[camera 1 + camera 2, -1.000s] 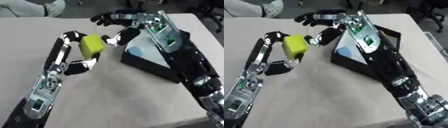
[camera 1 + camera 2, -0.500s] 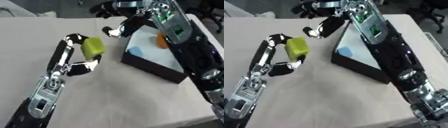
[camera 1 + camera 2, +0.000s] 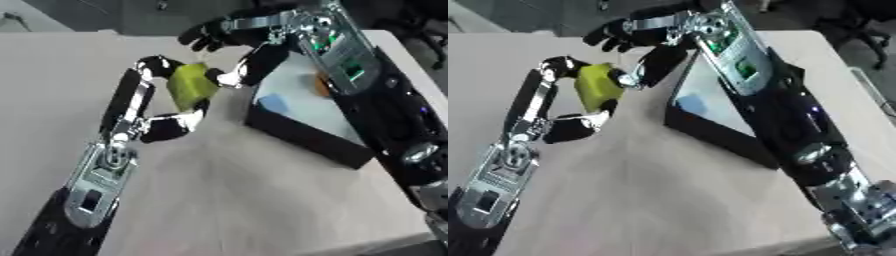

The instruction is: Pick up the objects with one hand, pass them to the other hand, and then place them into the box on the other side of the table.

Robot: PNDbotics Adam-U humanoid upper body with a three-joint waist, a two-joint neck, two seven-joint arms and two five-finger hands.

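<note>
Yellow-green block [image 3: 191,86]: upper centre of frame, off the table, pinched in the left hand, just left of the box.
Left hand [image 3: 166,120]: rises from lower left; fingers and thumb curled round the block, gripping it top and bottom.
Right hand [image 3: 234,37]: comes down from upper right; fingers spread above the block, thumb tip at the block's right face; not closed on it, nothing held.
Gap between hands: almost none; whether the thumb touches the block or only sits just beside it is unclear.
Box [image 3: 306,145]: black, open, right of centre; pale floor with a blue piece [image 3: 273,104] and an orange piece [image 3: 322,85] inside, the orange one partly behind the right arm.
Table [image 3: 245,210]: bare beige surface in the lower half.
Step, as judged: handover, right hand not yet gripping.
Risk: early release by the left hand, dropping the block onto the table or box rim.
Risk: right thumb nudging the block sideways, twisting it out of the pinch.
Risk: right forearm low over the box, may knock the wall.
</note>
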